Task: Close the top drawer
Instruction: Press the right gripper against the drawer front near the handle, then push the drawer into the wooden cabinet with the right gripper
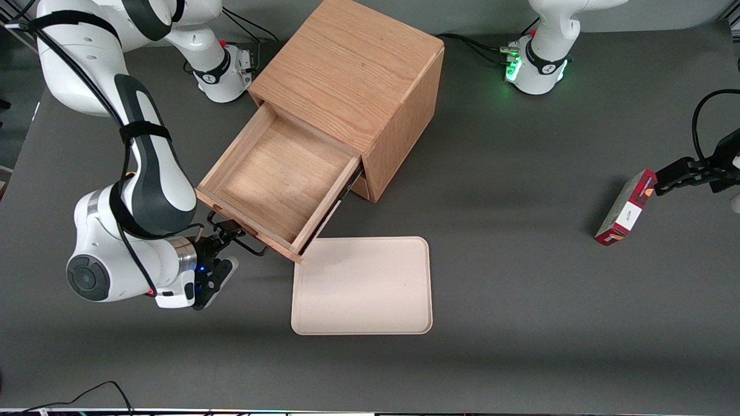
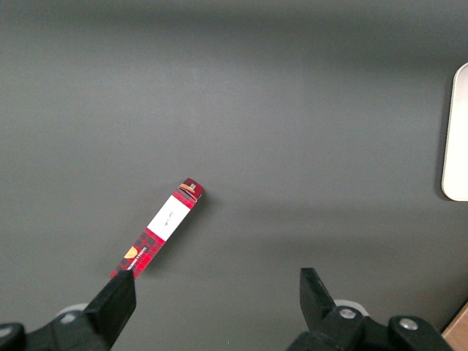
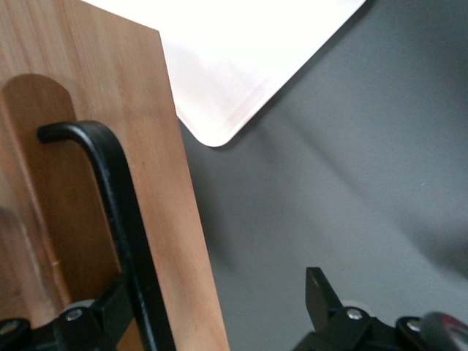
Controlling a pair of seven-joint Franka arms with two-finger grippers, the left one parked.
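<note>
My pincer (image 1: 222, 254) sits right at the front of the top drawer (image 1: 277, 176), on the working arm's end of the table (image 1: 520, 300), nearer the front cam than the cabinet. From the right wrist cam I see the fingers (image 3: 322, 300) spread apart, w/ the black wire handle (image 3: 117, 212) passing just beside one finger; nothing clamped, so I read it as open. Can't tell if that finger actually touches the handle.

Top drawer is pulled well out of the light oak cabinet (image 1: 352, 69), angled toward the front cam; its tray is bare wood inside. Handle (image 1: 240, 240) pokes off the flat drawer front toward the pincer. In the wrist cam the drawer front (image 3: 110, 146) has a rounded recess where the handle is mounted.

Next along, a cream rectangular tray (image 1: 363, 286) w/ rounded corners lies flat on the table, nearer the front cam than the drawer; one corner sits just beside the drawer's front corner, poss. slightly under it, can't say for sure. Wrist cam shows that tray corner (image 3: 241, 66) too.

Toward the parked arm's end, well apart from the rest, a small red plaid box (image 1: 626, 208) w/ a white label stands tilted on the table; left wrist cam shows it (image 2: 157, 228) as well.
</note>
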